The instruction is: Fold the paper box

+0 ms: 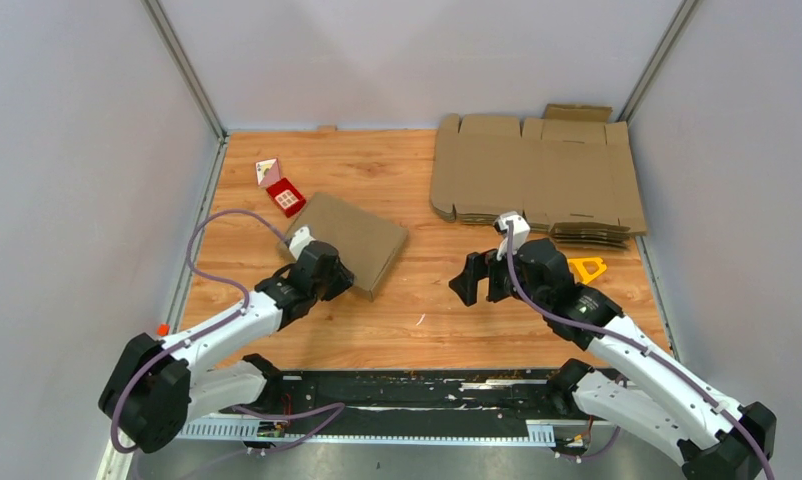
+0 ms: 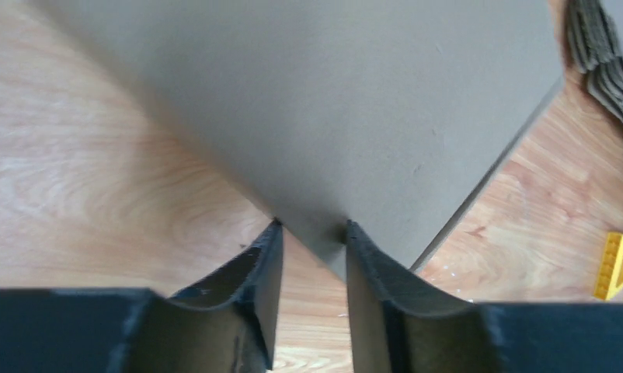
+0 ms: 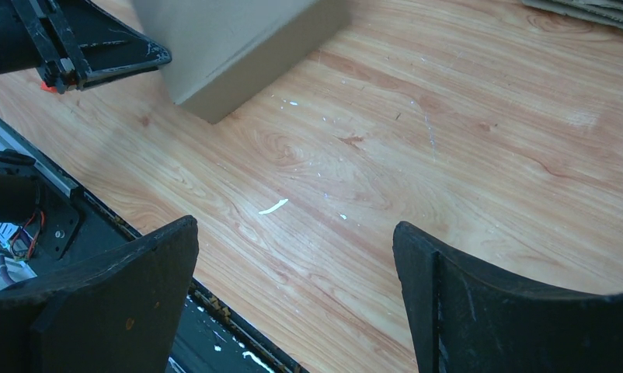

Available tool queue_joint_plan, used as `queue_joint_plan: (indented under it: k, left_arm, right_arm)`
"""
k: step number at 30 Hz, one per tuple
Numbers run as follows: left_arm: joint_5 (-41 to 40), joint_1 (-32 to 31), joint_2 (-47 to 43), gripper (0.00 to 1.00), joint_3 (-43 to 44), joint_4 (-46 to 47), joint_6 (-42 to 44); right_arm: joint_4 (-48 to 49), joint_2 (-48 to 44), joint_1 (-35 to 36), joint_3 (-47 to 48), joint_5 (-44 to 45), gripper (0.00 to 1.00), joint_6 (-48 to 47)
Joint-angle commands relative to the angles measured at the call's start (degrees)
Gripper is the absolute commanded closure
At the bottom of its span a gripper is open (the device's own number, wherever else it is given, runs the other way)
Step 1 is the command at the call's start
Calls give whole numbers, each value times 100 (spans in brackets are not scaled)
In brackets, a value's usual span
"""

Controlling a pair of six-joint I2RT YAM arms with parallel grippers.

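Both sets of fingers show how the work is shared. The left fingers [image 2: 255, 284] stand narrow on the near corner of the box [image 1: 352, 240], one tip over the top face and the other outside the left edge beside that corner, so they look clamped on it. A corner is the one spot where so wide and shallow a thing fits between them, and it gives a lever for turning or sliding it. The right fingers [image 3: 130, 295] stand wide apart and hold nothing. They are raised well over bare wood to the right of the box and face it, probably ready to brace or press that side.

The tabletop [image 1: 397, 170] carries everything. At its far right lies the pile [image 1: 537, 170] of flat sheets, well apart from the work, likely stock kept out of the arms' way. The box lies left of centre, skewed to the tabletop's edges, with its broad face up and a side wall showing. It seems closed up, so the task looks near its end; squaring it or moving it aside may remain. Near its far-left corner sits the red box [image 1: 286, 197], apparently not touching it. Smallest, a yellow piece [image 1: 587, 268] lies beside the right arm, partly hidden.
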Motion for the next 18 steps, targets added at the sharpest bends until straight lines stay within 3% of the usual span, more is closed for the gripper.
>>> queue_joint_plan:
  k: [1,2,3,10,14,18]
  left_arm:
    - [164,-172,400,75,313,-475,984]
    - [106,-174,403,85,413,-669,1124]
    - [89,-169,365,89,491,-903,1241]
    - [-287,-177,-67,85,473,-988,2002]
    - [-822,-86,537,86,1100,-1069,2628]
    - [-1095,404,1572,89,1828,-978,2881]
  right_arm:
    - [198,110,-19,230,-96,4,47]
    - [214,141,-18,241,-103,5,70]
    - [207,176,-23,273,-127,5,95]
    - [254,302,-19,347,-275,5,84]
    - [135,278,-21,414,-354,5,17]
    - [-143,224,-20,621,-345,5,-71]
